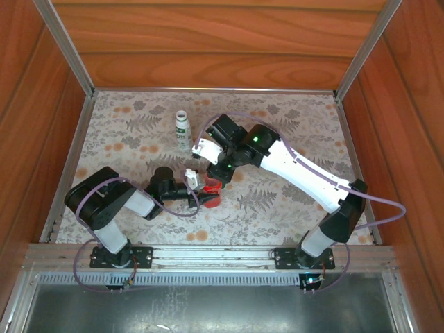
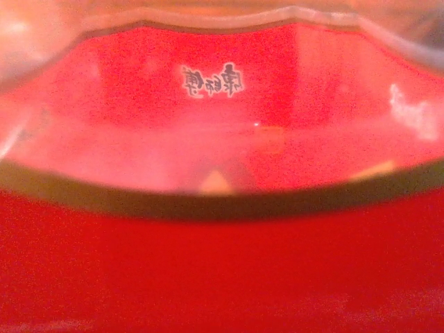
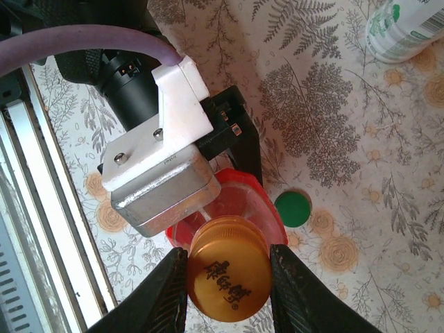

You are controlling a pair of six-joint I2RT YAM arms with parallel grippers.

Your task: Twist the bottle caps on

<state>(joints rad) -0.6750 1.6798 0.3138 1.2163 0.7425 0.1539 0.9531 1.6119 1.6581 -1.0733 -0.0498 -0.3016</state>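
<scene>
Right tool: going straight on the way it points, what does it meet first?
The red plastic bottle, right beneath the round orange plastic cap the right tool grips; gap unclear.

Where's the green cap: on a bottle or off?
Off. The green cap lies loose on the table, beside the red bottle and well apart from the white bottle.
</scene>
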